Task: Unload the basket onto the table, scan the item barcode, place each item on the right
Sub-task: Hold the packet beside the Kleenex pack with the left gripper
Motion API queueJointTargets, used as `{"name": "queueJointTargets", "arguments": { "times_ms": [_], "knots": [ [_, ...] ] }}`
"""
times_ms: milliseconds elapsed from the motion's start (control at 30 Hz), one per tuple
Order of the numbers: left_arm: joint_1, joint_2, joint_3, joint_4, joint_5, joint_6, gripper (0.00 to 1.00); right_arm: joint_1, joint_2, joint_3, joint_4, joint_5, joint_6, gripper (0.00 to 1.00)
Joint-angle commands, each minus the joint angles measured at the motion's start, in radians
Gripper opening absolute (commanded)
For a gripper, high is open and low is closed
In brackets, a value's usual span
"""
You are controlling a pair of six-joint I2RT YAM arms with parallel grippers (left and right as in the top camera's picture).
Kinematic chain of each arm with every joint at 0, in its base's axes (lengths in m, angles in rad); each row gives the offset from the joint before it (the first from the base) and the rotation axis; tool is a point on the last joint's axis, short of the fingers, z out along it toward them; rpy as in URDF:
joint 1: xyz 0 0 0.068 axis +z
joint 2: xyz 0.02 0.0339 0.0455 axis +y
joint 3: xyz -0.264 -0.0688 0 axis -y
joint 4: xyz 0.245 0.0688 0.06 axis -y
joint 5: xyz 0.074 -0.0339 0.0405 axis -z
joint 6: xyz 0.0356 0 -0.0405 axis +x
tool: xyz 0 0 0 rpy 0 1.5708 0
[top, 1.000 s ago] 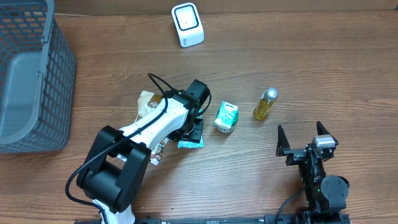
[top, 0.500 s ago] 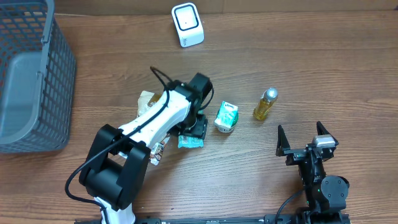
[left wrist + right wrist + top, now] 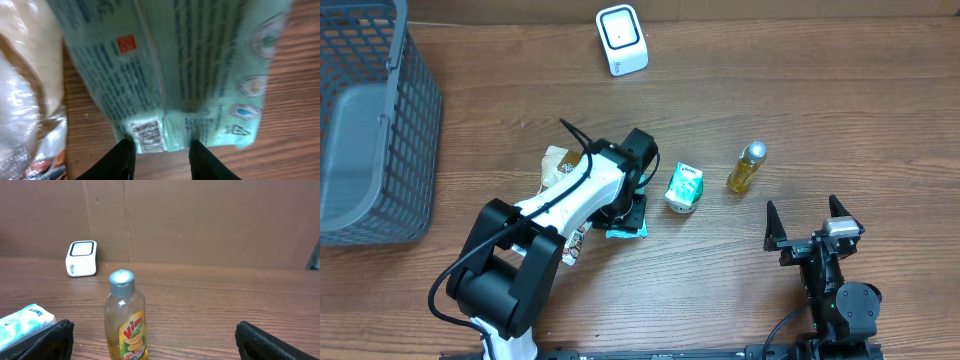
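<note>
The item, a flat green pack (image 3: 165, 65) with a barcode at its near end, lies on the wooden table. My left gripper (image 3: 162, 147) reaches down on that end. Its two black fingertips (image 3: 125, 152) press against the pack's edge on either side of the barcode, narrowly apart. From overhead only a teal corner of the pack (image 3: 625, 230) shows under the left gripper (image 3: 635, 207). The white scanner (image 3: 621, 38) stands at the table's far edge, also visible in the right wrist view (image 3: 81, 257). My right gripper (image 3: 802, 215) rests wide open near the front, holding nothing (image 3: 154, 329).
A yellow Vim bottle (image 3: 746, 166) stands ahead of the right gripper (image 3: 125, 320). A small green-white tissue pack (image 3: 685, 187) lies between the arms. A brown snack bag (image 3: 558, 165) lies left of the green pack. A grey mesh basket (image 3: 370, 120) fills the far left.
The left gripper widened its jaws and shifted slightly right, then came back and narrowed them on the pack's end. The right arm stayed still.
</note>
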Motion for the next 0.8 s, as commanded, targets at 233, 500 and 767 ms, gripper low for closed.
{"name": "queueJointTargets", "arguments": {
  "times_ms": [233,500,767],
  "knots": [
    [0.003,-0.016,-0.073,0.052,0.023,-0.024,0.58,0.007,-0.008,-0.011,0.007,0.001,-0.002,1.0],
    [0.003,-0.066,0.053,-0.05,0.018,-0.016,0.74,0.007,-0.008,-0.011,0.007,0.001,-0.002,1.0],
    [0.009,-0.116,0.154,-0.007,-0.068,-0.034,0.84,0.007,-0.008,-0.011,0.007,0.001,-0.002,1.0]
  ]
}}
